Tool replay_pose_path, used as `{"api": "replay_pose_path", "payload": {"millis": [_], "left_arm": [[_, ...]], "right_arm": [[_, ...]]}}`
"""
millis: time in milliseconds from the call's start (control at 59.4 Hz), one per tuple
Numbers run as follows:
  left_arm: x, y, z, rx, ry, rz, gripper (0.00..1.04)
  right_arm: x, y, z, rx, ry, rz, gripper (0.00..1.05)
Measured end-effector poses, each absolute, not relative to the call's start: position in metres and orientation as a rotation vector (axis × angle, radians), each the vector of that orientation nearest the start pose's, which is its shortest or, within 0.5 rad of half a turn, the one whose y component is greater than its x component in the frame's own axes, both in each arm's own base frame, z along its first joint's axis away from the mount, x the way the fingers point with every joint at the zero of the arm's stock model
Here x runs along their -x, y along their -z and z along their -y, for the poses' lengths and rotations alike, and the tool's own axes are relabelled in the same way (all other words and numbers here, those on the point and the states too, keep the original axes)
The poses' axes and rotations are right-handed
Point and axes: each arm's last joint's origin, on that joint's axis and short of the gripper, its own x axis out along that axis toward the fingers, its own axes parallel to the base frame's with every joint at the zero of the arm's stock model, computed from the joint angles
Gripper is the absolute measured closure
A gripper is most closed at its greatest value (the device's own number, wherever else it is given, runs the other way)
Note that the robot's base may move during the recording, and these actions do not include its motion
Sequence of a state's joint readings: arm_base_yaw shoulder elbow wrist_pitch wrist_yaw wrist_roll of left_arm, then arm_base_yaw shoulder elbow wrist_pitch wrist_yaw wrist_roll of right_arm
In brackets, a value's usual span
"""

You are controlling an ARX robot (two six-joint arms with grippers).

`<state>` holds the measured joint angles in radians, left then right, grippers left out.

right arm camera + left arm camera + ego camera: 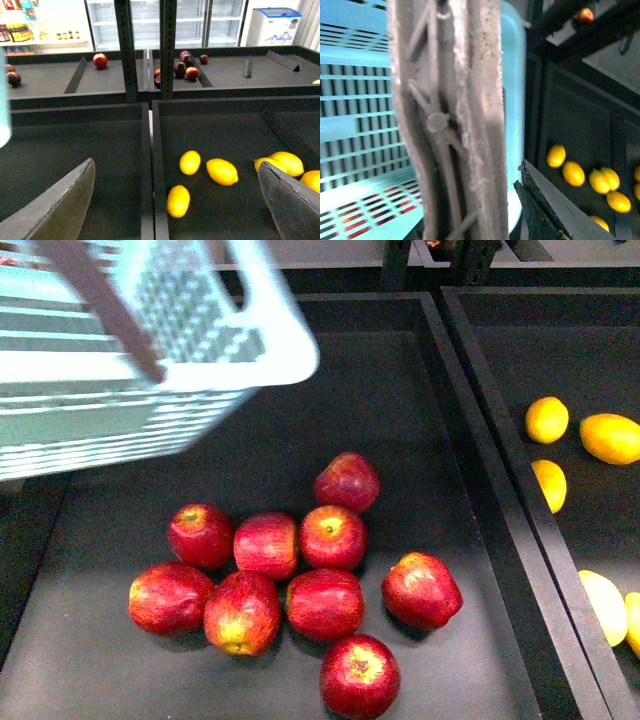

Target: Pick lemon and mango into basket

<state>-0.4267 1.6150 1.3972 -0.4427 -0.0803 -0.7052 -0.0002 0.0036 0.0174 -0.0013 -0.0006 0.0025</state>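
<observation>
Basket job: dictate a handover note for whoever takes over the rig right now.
Left hand appears shut on the basket by its handle, holding it above the apples.
Right hand open and empty, over the right bin.
Lemon and mango lie in that bin, untouched.
Done: nothing; no fruit shows in the basket.
To do: pick both, place them in the basket.

Left bin (400,390): dark, matte floor, left of the black divider (490,500).
On it: nine red apples (324,604) in a loose cluster, most touching, all clear of the divider.
Right bin (570,360): same dark floor, right of the divider.
On it: several yellow fruits, among them the lemon (547,420) near the divider, the mango (610,437) just beyond it; another yellow fruit (549,485) closer to the divider.
</observation>
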Motion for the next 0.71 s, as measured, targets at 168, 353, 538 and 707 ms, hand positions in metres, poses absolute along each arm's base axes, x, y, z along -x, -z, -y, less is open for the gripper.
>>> {"api": "replay_pose_path", "payload": {"millis": [168, 353, 538, 707], "left_arm": [[-0.336, -0.317, 0.199, 0.529, 0.27, -0.817, 0.77], [-0.313, -0.331, 0.244, 0.564, 0.45, -0.881, 0.78], [-0.306, -0.328, 0.252, 0.544, 0.474, -0.898, 0.78], [-0.305, -0.328, 0.252, 0.54, 0.477, -0.898, 0.78]], "right_arm": [[-0.097, -0.169, 0.0, -0.002, 0.0, 0.012, 0.09], [-0.097, -0.169, 0.0, -0.002, 0.0, 0.012, 0.09], [-0.097, -0.169, 0.0, -0.002, 0.0, 0.012, 0.09], [-0.097, -0.169, 0.0, -0.002, 0.0, 0.012, 0.09]]}}
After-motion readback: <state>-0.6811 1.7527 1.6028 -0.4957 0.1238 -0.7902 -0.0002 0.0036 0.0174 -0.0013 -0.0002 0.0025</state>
